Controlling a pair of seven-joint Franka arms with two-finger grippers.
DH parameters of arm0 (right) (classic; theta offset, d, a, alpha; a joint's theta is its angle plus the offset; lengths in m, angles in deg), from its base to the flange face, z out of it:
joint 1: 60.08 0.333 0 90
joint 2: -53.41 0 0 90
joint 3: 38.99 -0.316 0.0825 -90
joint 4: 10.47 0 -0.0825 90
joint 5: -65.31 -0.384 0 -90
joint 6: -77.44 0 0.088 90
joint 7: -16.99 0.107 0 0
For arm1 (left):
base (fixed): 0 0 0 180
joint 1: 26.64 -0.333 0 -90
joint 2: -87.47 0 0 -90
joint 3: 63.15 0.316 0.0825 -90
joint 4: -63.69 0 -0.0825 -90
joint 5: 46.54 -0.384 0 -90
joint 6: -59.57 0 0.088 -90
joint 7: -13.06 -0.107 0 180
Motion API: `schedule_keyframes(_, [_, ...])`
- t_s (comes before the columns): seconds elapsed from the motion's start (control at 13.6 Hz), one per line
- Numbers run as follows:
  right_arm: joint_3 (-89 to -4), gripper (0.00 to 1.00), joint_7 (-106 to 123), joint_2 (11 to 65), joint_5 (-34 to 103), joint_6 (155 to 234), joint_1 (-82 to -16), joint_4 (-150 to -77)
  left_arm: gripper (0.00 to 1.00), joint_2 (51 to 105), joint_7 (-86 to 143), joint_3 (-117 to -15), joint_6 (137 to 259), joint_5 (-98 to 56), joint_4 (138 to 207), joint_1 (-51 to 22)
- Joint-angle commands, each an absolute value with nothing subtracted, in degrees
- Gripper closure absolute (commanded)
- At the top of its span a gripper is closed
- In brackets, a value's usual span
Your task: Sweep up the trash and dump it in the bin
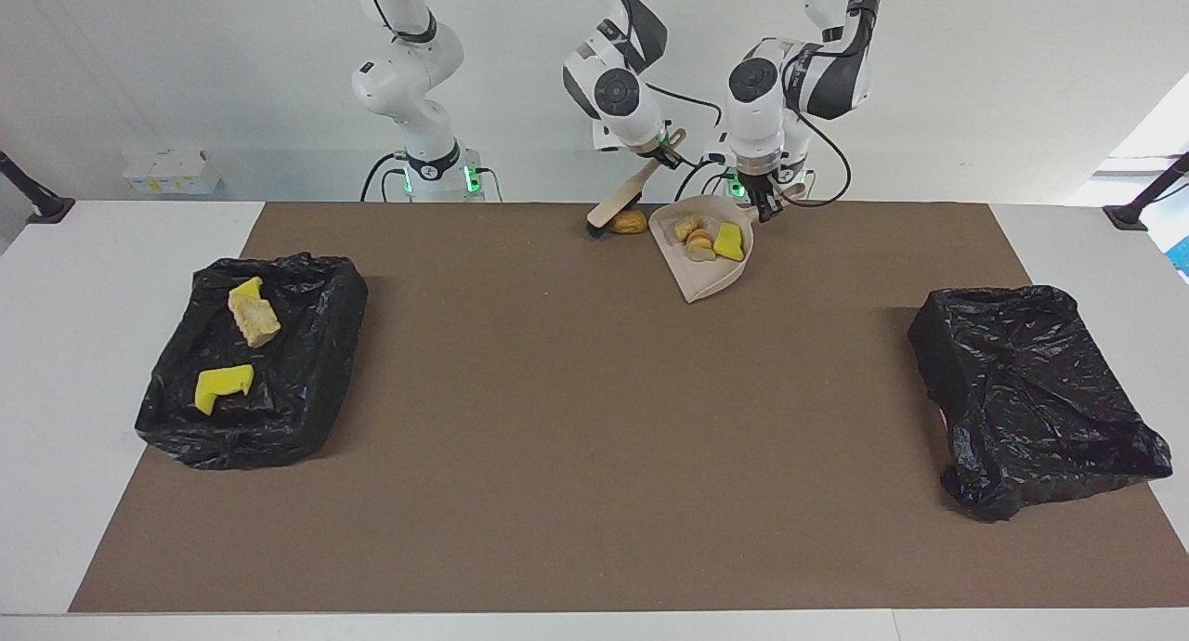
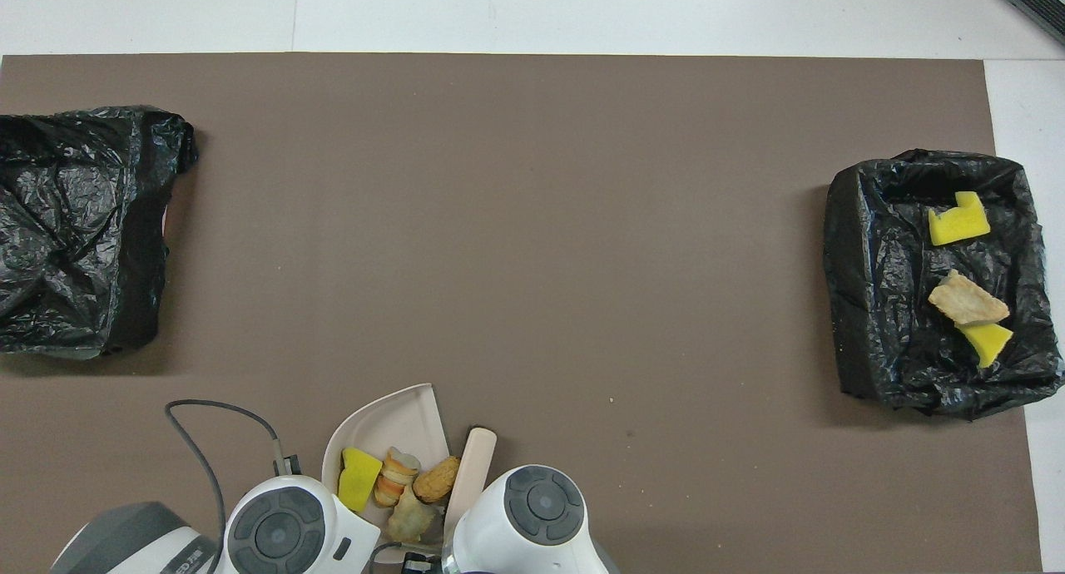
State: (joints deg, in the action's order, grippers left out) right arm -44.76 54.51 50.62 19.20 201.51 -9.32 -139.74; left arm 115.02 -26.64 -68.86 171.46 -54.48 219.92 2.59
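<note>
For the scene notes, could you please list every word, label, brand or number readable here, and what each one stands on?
No text can be read for certain.
Left arm's grey cover, overhead view's bottom edge: a few pale letters, cut off and too small to read.
Small white boxes at the wall: yellow marks, too small to read.
Dustpan, brush, bin bags: no markings visible.

Overhead view: both wrist housings cover the end effectors; handle end of dustpan (image 2: 391, 424) and of brush (image 2: 468, 474) hidden under them. Bin bag (image 2: 75, 225) at left arm's end cut by frame edge. Facing view: arms' upper links run out of frame; brush bristles partly masked by the tan scrap (image 1: 631, 221); contact with dustpan lip unclear.
</note>
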Motion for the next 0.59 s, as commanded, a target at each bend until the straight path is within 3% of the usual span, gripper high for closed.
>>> schedule_keyframes(0.0, [-45.06, 1.0, 42.76, 49.98, 17.93, 202.07, -9.54, -138.7, 1.0, 112.27, -28.68, -67.98, 173.48, -55.24, 218.56, 2.11])
schedule_keyframes(0.51, [-44.53, 1.0, 42.48, 48.67, 25.37, 200.75, -12.87, -138.17, 1.0, 109.36, -35.98, -67.98, 176.64, -54.37, 217.06, -2.46])
